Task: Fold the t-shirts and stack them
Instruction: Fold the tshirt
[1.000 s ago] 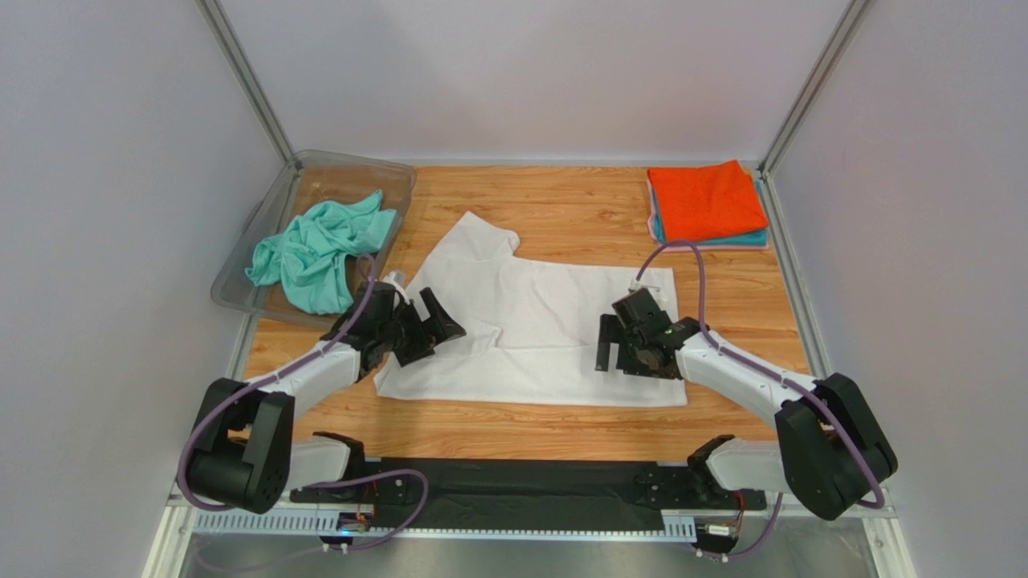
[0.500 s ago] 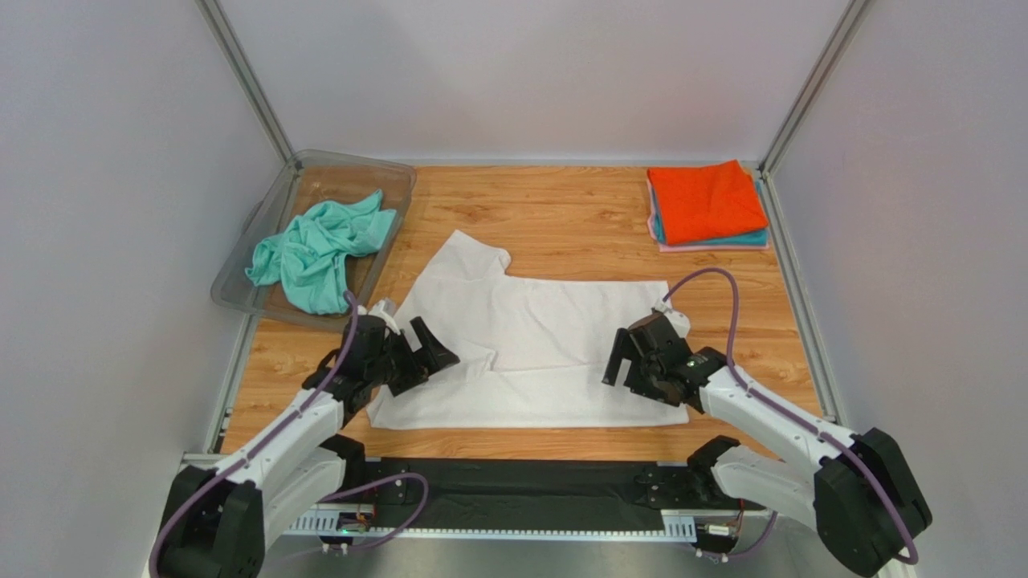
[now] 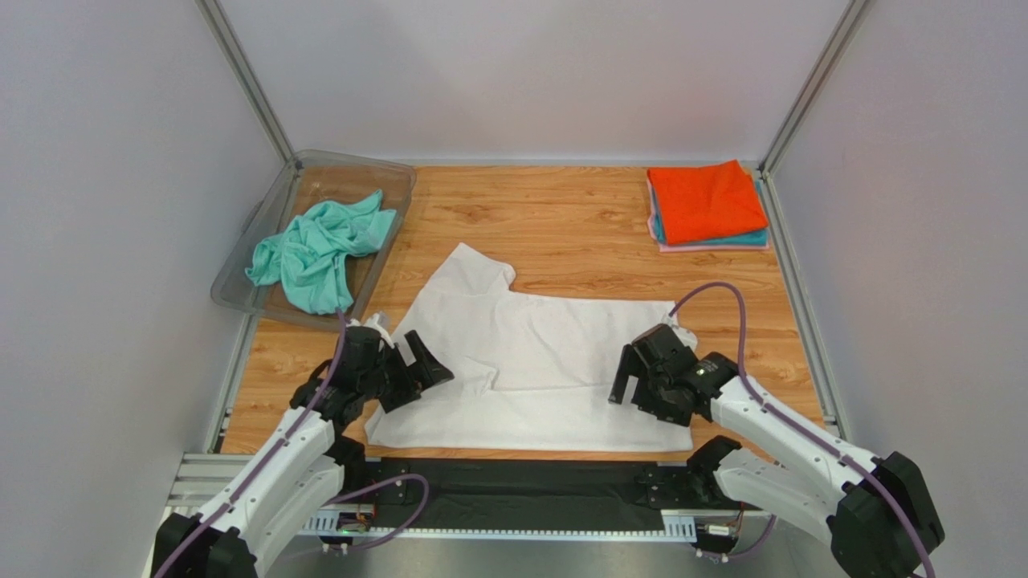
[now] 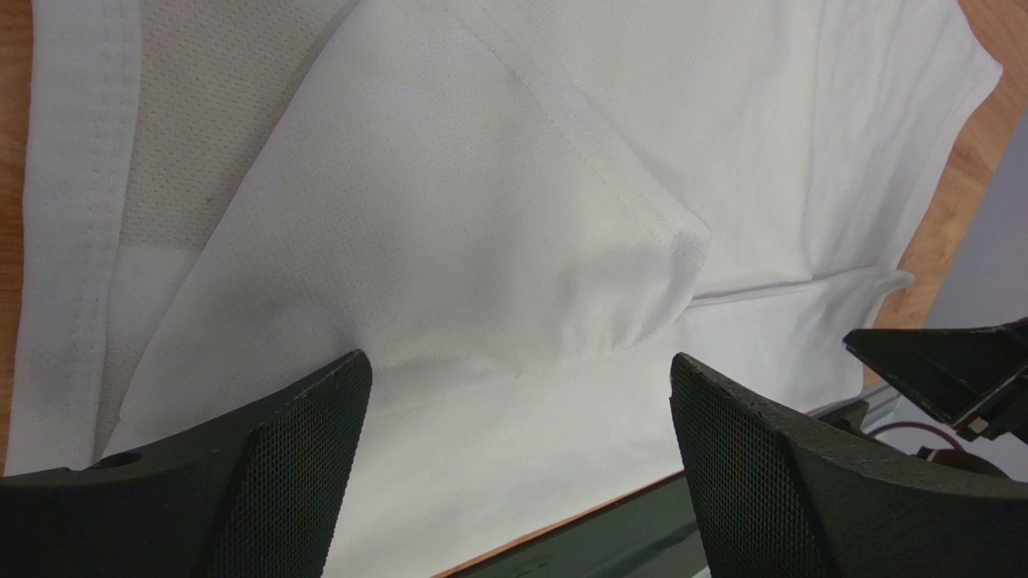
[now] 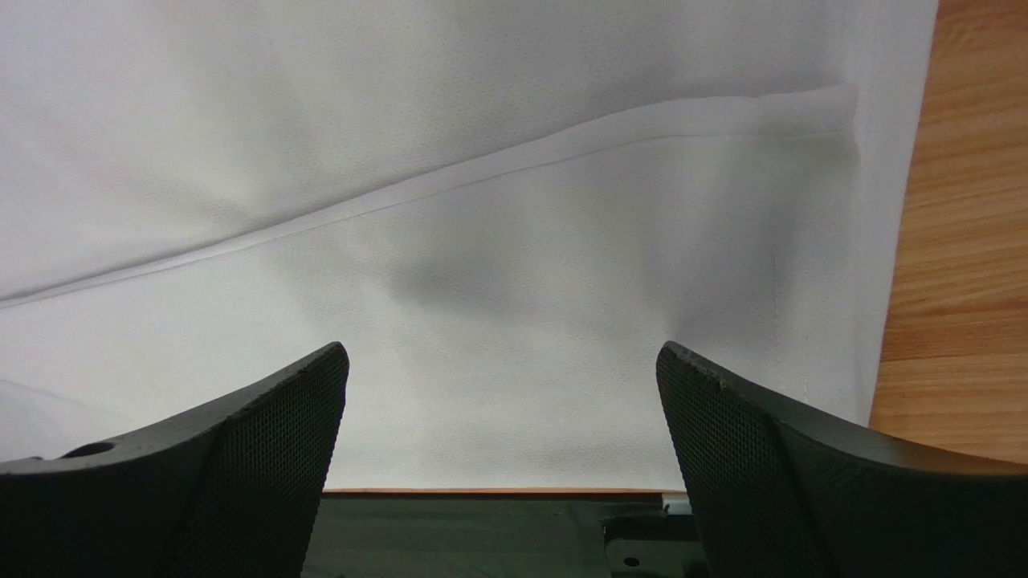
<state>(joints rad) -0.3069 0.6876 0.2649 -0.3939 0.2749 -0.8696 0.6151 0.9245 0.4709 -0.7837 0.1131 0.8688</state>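
The left gripper (image 3: 420,371) and the right gripper (image 3: 646,391) hang with jaws spread wide, holding nothing. The white t-shirt (image 3: 543,343) lies flat just under both, one near corner beneath each, a sleeve tucked in by the left. A fold looks in hand; next, each must drop and pinch the near hem. Beyond the left gripper, a mint-green t-shirt (image 3: 316,247) sits crumpled in a tray (image 3: 235,283). Beyond the right gripper lies the folded stack (image 3: 706,199).
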